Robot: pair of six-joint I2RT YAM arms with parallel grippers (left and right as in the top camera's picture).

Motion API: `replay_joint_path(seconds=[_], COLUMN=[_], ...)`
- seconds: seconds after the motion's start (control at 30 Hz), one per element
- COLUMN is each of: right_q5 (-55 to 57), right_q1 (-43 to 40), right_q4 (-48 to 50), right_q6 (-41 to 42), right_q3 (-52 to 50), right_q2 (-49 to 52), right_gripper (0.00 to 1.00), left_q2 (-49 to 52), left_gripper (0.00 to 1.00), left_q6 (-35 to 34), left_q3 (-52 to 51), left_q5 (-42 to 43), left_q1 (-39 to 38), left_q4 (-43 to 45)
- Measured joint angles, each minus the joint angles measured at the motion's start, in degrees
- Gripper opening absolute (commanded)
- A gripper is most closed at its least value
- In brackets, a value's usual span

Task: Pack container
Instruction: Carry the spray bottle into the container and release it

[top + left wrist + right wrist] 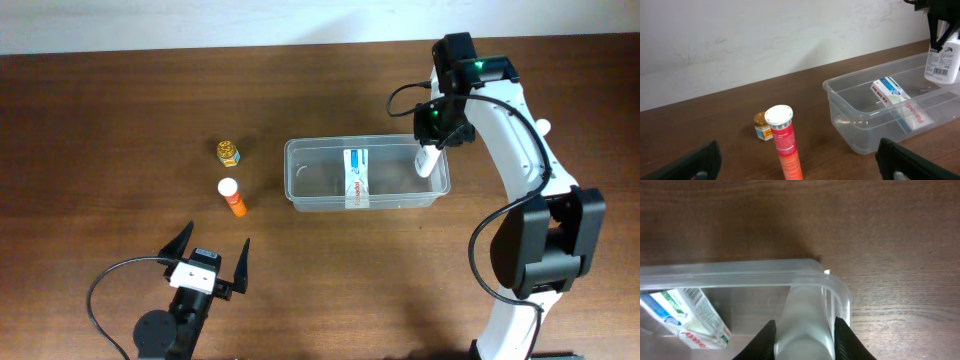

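The clear plastic container [300, 150] stands at mid table and holds a white toothpaste box [356, 176]. It also shows in the left wrist view [832, 87] and the right wrist view [730, 274]. My right gripper [432, 135] is opening to let go of a white bottle [428, 162] over the container's right end. The bottle also shows in the left wrist view [943, 61] and the right wrist view [805, 320]. An orange tube [234, 198] with a white cap and a small yellow jar [229, 152] stand left of the container. My left gripper [212, 262] is open and empty, in front of the orange tube [786, 145].
The dark wooden table [120, 120] meets a white wall at the back. The right arm [520, 150] reaches over the table's right side. A black cable [100, 295] loops near the left arm's base.
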Motion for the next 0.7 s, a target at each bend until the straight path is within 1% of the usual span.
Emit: replay_joint_path(seconds=[0.2, 0.43, 0.7], right_q5=[0.9, 0.66, 0.66], right_q1=[0.0, 0.0, 0.0], right_q4=[1.68, 5.33, 6.16], right_q6=[-0.04, 0.0, 0.0], right_q3=[-0.63, -4.26, -5.01], right_q2=[0.0, 0.0, 0.0], right_gripper=[0.29, 0.29, 0.3], left_q2=[0.0, 0.0, 0.0], left_gripper=[0.99, 0.99, 0.99], left_q6=[0.0, 0.0, 0.0], left_q3=[0.0, 0.0, 0.0], left_q5=[0.0, 0.0, 0.0], left_q1=[0.0, 0.0, 0.0], left_q4=[0.0, 0.02, 0.0])
